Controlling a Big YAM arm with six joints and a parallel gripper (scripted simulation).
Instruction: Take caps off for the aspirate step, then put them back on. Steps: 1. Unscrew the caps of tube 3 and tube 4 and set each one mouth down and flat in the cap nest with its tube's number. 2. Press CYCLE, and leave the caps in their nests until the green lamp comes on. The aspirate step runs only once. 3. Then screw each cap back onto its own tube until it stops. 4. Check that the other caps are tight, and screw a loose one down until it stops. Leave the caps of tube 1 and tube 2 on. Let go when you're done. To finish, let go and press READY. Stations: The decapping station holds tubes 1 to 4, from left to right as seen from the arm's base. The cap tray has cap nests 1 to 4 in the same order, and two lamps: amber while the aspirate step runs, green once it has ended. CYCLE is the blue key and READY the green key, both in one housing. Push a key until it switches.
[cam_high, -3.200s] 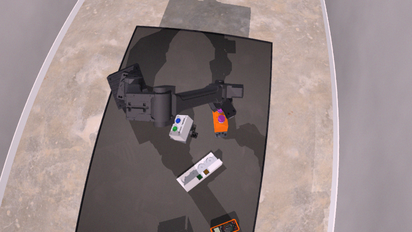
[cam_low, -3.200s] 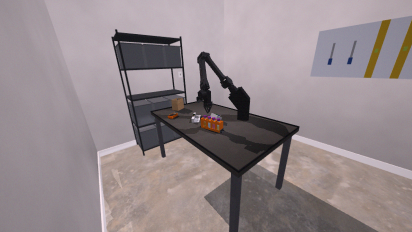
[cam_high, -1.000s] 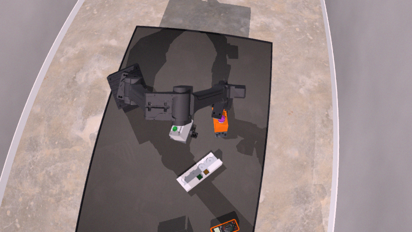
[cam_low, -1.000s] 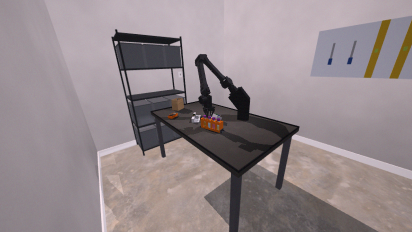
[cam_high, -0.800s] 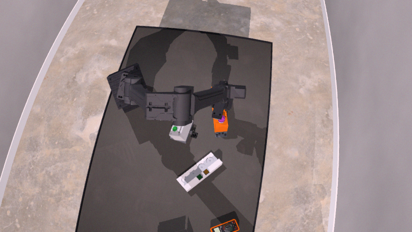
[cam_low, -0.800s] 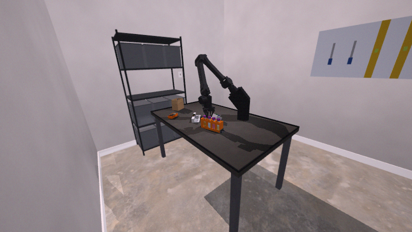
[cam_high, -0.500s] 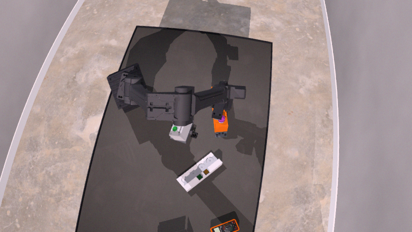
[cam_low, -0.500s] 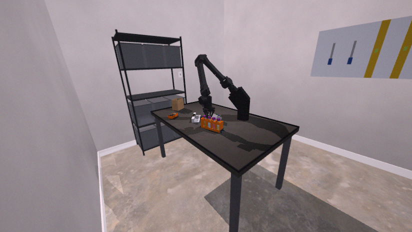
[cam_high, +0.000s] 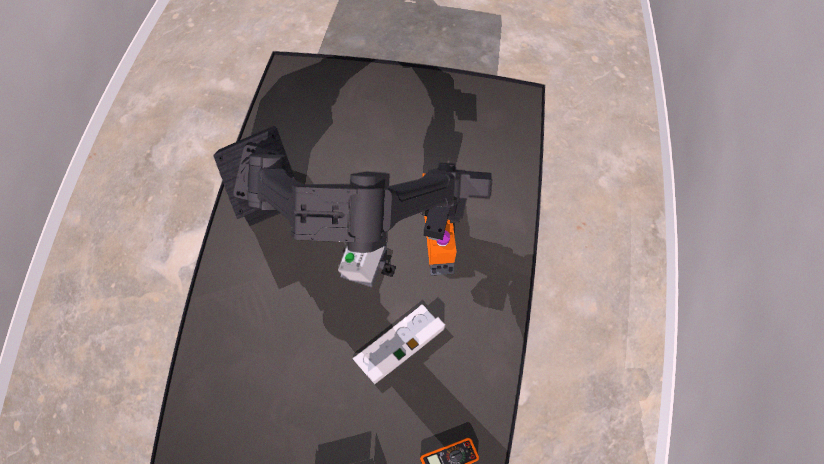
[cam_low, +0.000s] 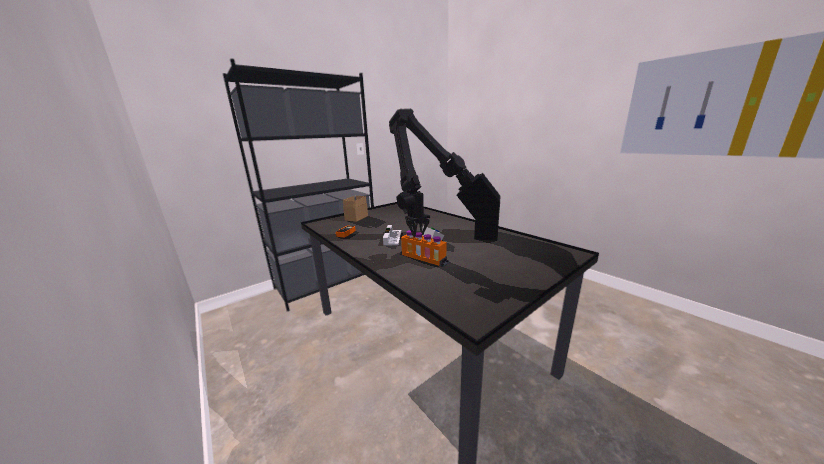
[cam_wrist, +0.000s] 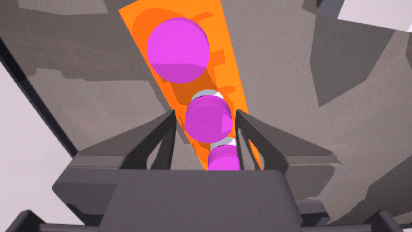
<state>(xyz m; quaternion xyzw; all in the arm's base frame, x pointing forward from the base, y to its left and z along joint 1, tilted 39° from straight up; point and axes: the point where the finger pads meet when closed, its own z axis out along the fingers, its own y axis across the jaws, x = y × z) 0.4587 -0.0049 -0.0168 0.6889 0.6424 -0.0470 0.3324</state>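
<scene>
Flanking a purple cap (cam_low: 419, 235) (cam_wrist: 208, 120), the end effector (cam_high: 436, 225) (cam_low: 417, 229) (cam_wrist: 205, 116) is spread; the white housing's (cam_high: 358, 272) (cam_low: 433, 234) (cam_wrist: 382, 14) lettering (cam_high: 361, 258) is too small to read.

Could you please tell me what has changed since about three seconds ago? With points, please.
The gripper (cam_high: 436, 229) (cam_low: 418, 228) (cam_wrist: 205, 116) has come down over the station (cam_high: 441, 254) (cam_low: 423, 258) (cam_wrist: 231, 62), its open fingers now either side of a purple cap (cam_low: 419, 235) (cam_wrist: 208, 121). It has not gripped or released anything visibly. The arm now hides the blue key from above. The station and cap tray (cam_high: 423, 338) (cam_low: 392, 242) stayed put.
</scene>
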